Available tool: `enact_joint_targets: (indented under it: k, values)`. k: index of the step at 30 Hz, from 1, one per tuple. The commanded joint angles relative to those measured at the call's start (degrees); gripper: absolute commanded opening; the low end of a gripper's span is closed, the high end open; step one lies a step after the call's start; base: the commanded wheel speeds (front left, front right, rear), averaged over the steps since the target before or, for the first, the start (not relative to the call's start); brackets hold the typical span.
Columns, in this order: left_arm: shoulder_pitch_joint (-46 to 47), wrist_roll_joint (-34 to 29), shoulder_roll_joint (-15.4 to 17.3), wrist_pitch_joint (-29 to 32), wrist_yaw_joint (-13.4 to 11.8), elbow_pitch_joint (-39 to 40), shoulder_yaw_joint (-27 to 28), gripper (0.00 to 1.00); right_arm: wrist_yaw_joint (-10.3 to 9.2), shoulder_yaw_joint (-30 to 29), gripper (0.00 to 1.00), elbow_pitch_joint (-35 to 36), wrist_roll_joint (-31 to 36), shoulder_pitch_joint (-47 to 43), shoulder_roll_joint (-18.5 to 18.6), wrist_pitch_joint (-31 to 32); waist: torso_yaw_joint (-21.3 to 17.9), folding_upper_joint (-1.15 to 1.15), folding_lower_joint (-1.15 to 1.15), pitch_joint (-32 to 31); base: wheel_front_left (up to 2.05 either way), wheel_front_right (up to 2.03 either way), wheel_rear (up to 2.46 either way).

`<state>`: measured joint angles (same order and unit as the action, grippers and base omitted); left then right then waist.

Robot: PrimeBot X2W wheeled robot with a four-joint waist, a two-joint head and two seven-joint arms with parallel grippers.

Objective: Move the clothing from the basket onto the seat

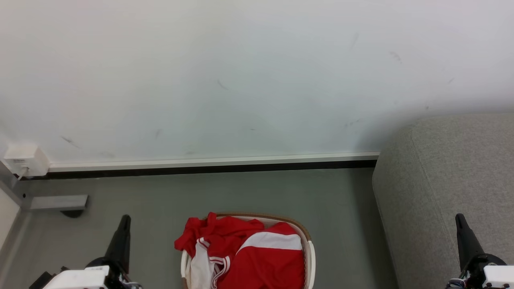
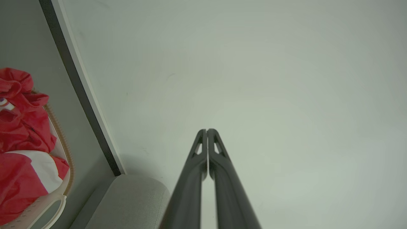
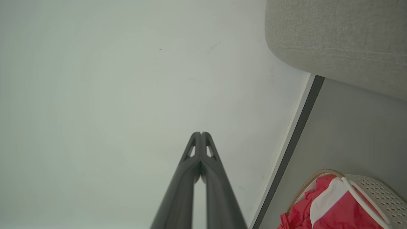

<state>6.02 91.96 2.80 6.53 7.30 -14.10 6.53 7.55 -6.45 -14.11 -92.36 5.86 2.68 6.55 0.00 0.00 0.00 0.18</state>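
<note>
Clothing (image 1: pixel 257 263) lies in the basket (image 1: pixel 312 259), left of the seat (image 1: pixel 441 180).

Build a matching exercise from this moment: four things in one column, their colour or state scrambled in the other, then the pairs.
Things
1. clothing
2. basket
3. seat
4. left gripper

Colour or state
A. dark, shut, holding nothing
B. light grey, coarse weave, at the robot's right
C. red with white panels, heaped up
D. white, perforated, tan-rimmed

Pairs: 1-C, 2-D, 3-B, 4-A
</note>
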Motion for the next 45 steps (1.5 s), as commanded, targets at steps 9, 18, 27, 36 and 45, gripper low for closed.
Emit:
enact_joint_targets:
  k: [9,18,27,36,45]
  values:
    - [0.5,0.9,0.1,0.2,0.4,0.2,0.1,0.00,-0.13,-0.2,0.00,0.3,-0.1,0.8,0.4,0.1,0.0,0.00,0.00,0.0,0.00,0.00,0.00]
    - [0.5,0.9,0.1,0.2,0.4,0.2,0.1,0.00,-0.13,-0.2,0.00,0.3,-0.1,0.8,0.4,0.1,0.0,0.00,0.00,0.0,0.00,0.00,0.00]
    - [0.5,0.9,0.1,0.2,0.4,0.2,0.1,0.00,-0.13,-0.2,0.00,0.3,-0.1,0.8,0.4,0.1,0.0,0.00,0.00,0.0,0.00,0.00,0.00]
    - [0.5,0.9,0.1,0.2,0.4,0.2,0.1,0.00,-0.13,-0.2,0.00,0.3,-0.1,0.8,0.4,0.1,0.0,0.00,0.00,0.0,0.00,0.00,0.00]
    - [-0.5,-0.1,-0.2,-0.1,-0.1,-0.7,-0.1,1.00,0.00,0.1,1.00,-0.7,0.0,-0.5,-0.3,-0.1,0.0,0.00,0.00,0.0,0.00,0.00,0.00]
